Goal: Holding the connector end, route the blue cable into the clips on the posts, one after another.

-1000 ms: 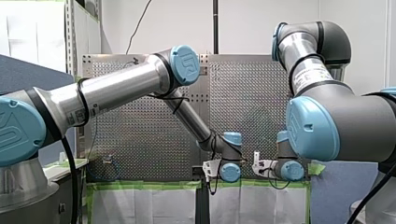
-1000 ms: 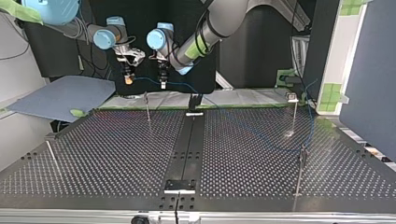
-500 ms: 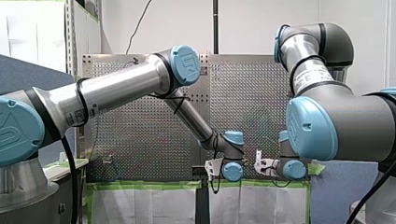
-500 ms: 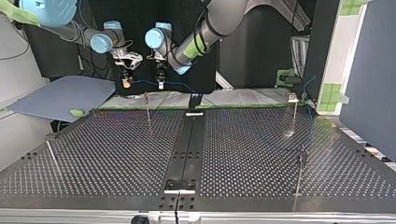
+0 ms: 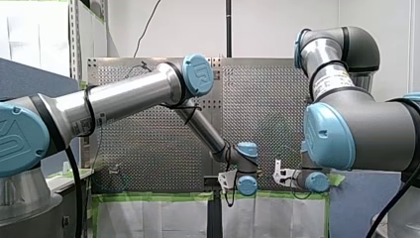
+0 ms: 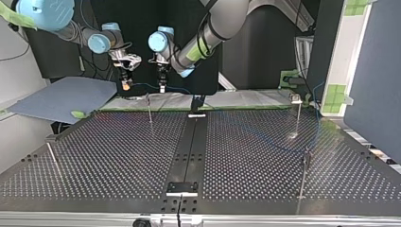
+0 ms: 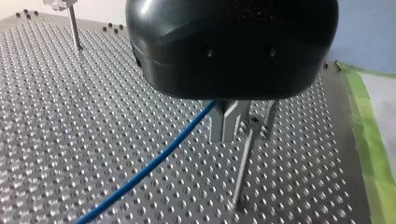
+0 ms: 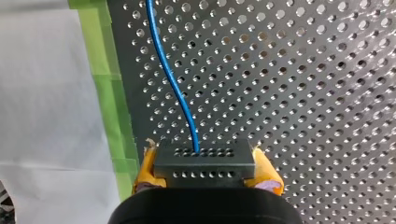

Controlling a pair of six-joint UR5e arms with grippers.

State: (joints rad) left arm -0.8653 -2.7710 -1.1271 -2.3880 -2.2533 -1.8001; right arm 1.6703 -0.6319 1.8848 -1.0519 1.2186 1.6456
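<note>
Above the perforated table [image 6: 94, 156], upper left in the top view, my right gripper [image 6: 125, 85] clamps the connector [image 8: 204, 161] and my left gripper [image 6: 162, 87] pinches the blue cable [image 7: 154, 163].

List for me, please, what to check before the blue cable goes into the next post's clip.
1. Connector clamped between the right gripper's yellow pads: ok.
2. Left gripper fingers shut on the blue cable: ok.
3. Cable span between the two grippers free of snags: ok; in the top view it hangs clear between them.
4. Nearest post close to the left gripper: ok; it stands just beside the fingers.
5. Cable routed into the nearest post: not ok; it runs free beside it.
6. Cable seated on the other posts at the top view's right: cannot tell.
</note>
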